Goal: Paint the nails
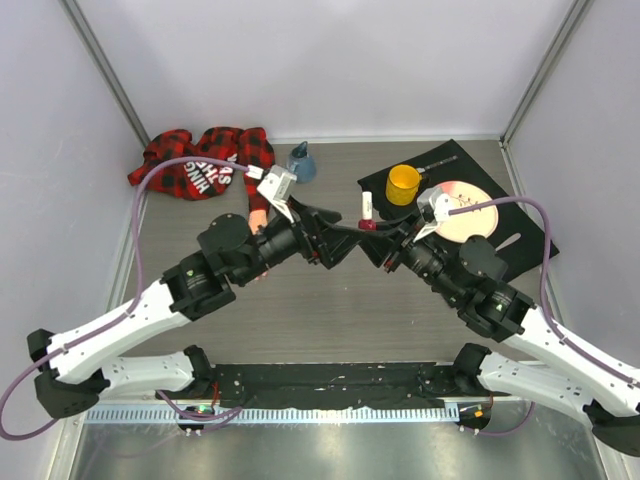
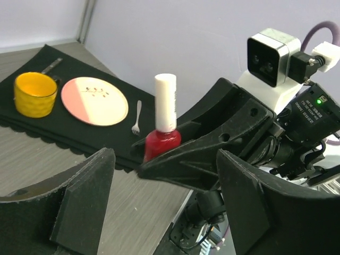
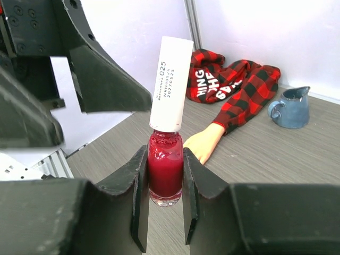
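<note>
Red polish bottle [image 3: 165, 170] is standing upright, pinched between the right gripper's [image 3: 164, 159] jaws, its white cap [image 3: 171, 85] still on. The left gripper [image 2: 166, 175] is hovering near the cap, jaws spread wide and holding nothing. Beyond the bottle, the mannequin hand [image 3: 204, 143] is lying on the table. Its nails [image 3: 194, 151] are showing no polish, so the painting seems to be entirely ahead.

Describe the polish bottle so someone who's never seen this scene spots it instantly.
Look at the middle of the grey table: the right pincer clamps it upright by its glass body. It is the small nail polish bottle, dark red under a tall white cap, unlike the yellow cup and pink-and-white plate on the black mat nearby.
</note>
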Robot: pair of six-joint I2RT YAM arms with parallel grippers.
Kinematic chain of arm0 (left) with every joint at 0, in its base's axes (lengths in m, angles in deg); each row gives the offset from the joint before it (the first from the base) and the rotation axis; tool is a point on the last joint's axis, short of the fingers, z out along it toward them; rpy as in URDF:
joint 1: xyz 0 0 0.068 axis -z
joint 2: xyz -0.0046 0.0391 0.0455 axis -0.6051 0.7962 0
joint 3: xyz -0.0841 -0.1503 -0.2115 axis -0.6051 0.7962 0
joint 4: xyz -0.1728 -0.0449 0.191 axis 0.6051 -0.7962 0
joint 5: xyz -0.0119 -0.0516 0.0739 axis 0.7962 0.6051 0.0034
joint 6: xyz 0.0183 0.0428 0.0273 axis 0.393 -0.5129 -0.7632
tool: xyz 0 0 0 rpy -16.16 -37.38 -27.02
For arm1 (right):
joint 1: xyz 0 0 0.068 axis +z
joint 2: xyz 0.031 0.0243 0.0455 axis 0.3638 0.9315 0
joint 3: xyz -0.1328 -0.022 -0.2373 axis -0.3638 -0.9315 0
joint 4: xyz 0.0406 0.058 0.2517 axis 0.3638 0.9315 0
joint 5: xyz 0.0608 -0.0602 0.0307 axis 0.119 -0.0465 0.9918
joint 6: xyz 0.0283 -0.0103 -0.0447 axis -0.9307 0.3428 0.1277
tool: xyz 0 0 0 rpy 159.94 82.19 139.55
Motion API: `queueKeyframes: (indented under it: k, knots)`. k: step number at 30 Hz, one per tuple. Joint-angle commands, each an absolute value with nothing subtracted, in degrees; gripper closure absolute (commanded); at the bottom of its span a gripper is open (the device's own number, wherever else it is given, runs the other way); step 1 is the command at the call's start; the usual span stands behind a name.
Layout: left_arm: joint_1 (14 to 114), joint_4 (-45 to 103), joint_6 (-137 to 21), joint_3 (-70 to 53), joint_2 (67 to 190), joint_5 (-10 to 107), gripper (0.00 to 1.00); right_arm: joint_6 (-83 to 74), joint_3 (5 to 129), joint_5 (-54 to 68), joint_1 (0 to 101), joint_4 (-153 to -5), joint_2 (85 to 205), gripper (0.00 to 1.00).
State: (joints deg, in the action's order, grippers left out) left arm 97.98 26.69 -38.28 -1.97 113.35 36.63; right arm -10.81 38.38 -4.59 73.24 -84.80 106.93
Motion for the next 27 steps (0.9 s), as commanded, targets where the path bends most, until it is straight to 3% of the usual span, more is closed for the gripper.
queueKeyframes:
  k: [1,14,23,27]
  knots:
    - [97.35,17.34,-38.58,-8.04,109.15,31.38,0.18,-8.88,38.83,0.80,73.02,-86.56,105.04,0.99]
    - [91.47,-15.45,-36.02,-38.02,124.00,46.22,0.20,-5.88,38.74,8.91,73.02,-82.34,103.55,0.99]
    - [86.98,-26.53,-36.19,-49.10,133.58,60.98,0.43,-4.31,39.88,11.64,73.02,-80.76,104.42,0.99]
    - [86.54,-26.19,-36.28,-49.28,133.94,63.63,0.44,-3.86,40.33,12.25,73.02,-80.14,105.13,0.99]
